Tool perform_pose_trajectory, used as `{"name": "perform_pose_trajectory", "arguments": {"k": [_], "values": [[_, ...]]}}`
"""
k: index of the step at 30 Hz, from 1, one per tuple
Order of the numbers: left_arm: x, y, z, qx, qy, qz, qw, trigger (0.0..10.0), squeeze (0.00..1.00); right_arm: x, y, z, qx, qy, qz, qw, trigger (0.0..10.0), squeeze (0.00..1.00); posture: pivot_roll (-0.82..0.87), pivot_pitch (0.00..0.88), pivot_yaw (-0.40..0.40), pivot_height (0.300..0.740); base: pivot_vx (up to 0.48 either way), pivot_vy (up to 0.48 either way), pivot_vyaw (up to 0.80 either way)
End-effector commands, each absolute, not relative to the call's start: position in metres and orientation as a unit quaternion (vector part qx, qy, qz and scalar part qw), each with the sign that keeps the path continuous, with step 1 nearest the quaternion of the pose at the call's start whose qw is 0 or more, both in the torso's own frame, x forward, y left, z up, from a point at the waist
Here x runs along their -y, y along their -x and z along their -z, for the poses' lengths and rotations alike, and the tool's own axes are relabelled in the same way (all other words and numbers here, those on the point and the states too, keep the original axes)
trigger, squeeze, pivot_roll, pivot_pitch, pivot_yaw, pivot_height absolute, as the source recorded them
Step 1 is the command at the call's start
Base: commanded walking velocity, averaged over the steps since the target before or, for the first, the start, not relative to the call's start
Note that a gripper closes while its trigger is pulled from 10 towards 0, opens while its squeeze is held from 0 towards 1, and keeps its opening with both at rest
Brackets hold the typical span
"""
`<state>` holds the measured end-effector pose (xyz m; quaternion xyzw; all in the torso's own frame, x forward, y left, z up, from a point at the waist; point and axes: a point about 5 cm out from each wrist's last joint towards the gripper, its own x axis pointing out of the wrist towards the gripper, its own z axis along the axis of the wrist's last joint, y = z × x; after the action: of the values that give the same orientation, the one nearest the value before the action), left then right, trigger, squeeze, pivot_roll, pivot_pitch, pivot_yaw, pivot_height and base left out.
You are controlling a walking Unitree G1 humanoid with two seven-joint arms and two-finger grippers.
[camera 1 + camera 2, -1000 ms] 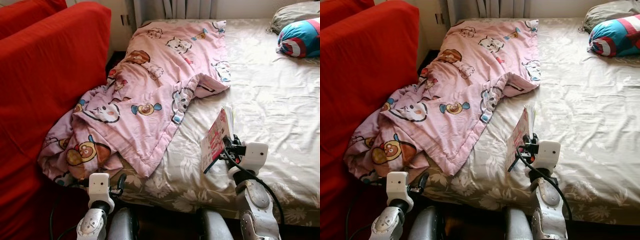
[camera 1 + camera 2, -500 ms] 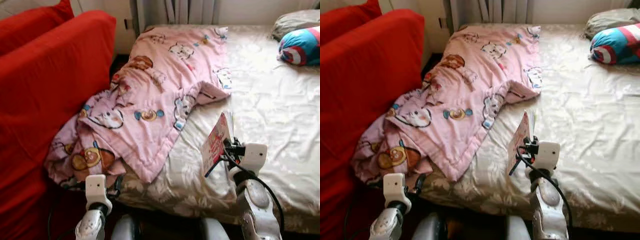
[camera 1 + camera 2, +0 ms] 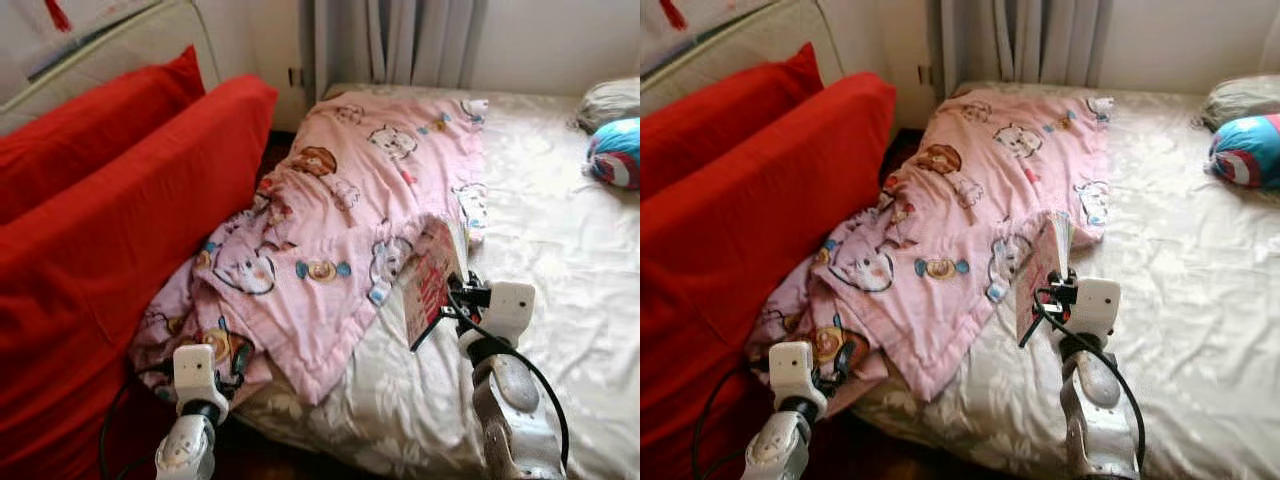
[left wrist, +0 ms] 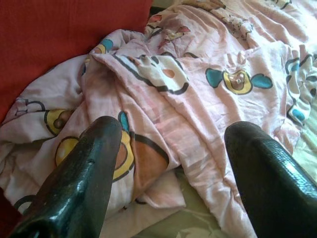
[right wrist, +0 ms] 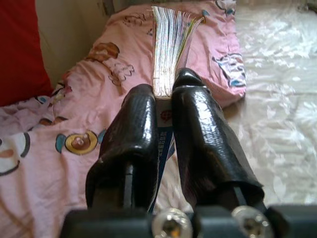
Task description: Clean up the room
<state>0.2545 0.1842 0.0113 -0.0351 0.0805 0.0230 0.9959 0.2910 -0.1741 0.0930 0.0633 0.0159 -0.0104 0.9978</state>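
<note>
My right gripper (image 3: 452, 297) is shut on a thin magazine (image 3: 430, 280) with a red and white cover, held upright on edge above the bed. The right wrist view shows its fanned pages (image 5: 170, 49) standing up between the two black fingers (image 5: 198, 134). A pink cartoon-print blanket (image 3: 340, 230) lies crumpled over the left part of the bed and spills off its corner. My left gripper (image 3: 232, 365) hangs low by that spilled corner, fingers (image 4: 81, 183) spread open with nothing between them, the blanket (image 4: 198, 94) just beyond.
A red sofa (image 3: 100, 240) with a red cushion stands close along the bed's left side. The bed (image 3: 560, 260) has a beige floral sheet. A blue, red and white pillow (image 3: 617, 153) and a grey pillow lie at the far right. Curtains hang behind.
The camera has turned left and tilted up, showing more sofa and wall. The magazine stays gripped in my right gripper. The left gripper remains low by the blanket's corner.
</note>
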Motion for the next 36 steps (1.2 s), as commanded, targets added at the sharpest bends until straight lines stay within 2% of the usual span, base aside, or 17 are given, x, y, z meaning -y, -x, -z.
{"name": "perform_pose_trajectory", "arguments": {"k": [1,8,27,36], "values": [[-0.1865,-0.2518,-0.0077,-0.088,0.039,-0.027,0.995,10.0,0.0,0.1702,-0.294,-0.1013,0.005,-0.065,0.006,0.998,10.0,0.0,-0.06,0.009,0.029,0.74,0.0,0.0,0.0],[-0.1852,-0.2522,-0.0073,-0.087,0.036,-0.022,0.995,10.0,0.0,0.1732,-0.2941,-0.0998,-0.002,-0.065,0.021,0.998,10.0,0.0,-0.06,0.0,0.028,0.74,0.0,0.0,0.0],[-0.1845,-0.2564,-0.0102,-0.076,0.033,-0.023,0.996,10.0,0.0,0.1762,-0.2946,-0.0999,-0.004,-0.065,0.043,0.997,10.0,0.0,-0.06,0.057,0.023,0.74,0.0,0.0,-0.65],[-0.1867,-0.2572,-0.0119,-0.072,0.031,-0.027,0.997,10.0,0.0,0.1749,-0.2971,-0.1003,-0.005,-0.068,0.046,0.997,10.0,0.0,-0.06,0.071,0.025,0.74,0.0,-0.326,0.0]]}}
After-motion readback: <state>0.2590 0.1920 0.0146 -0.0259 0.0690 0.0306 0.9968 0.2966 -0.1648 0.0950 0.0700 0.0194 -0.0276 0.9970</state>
